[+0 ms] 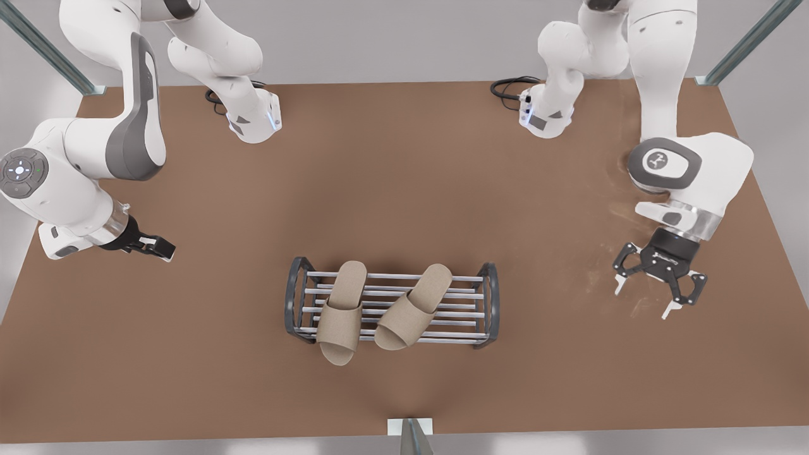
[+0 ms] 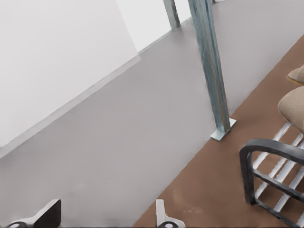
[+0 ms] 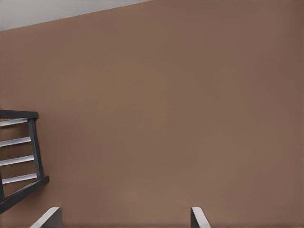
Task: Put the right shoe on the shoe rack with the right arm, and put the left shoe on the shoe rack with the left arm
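- My left hand (image 1: 158,246) hangs open, left of the shoe rack (image 1: 490,303). My right hand (image 1: 641,300) is open too, well off to its right.
- The left shoe (image 1: 341,309) and right shoe (image 1: 414,306) lie across the rack's bars, toes near. Looks done to me.

Simulated robot lab — brown table (image 1: 404,164), metal posts (image 2: 209,66).

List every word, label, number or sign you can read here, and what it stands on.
Readable words or numbers: none.
Round emblem on a joint of the arm at the front view's right: a white mark, no letters.
Button pad on the arm at the front view's left: marks too small to read.
Slippers, shoe rack, table: no label on any.
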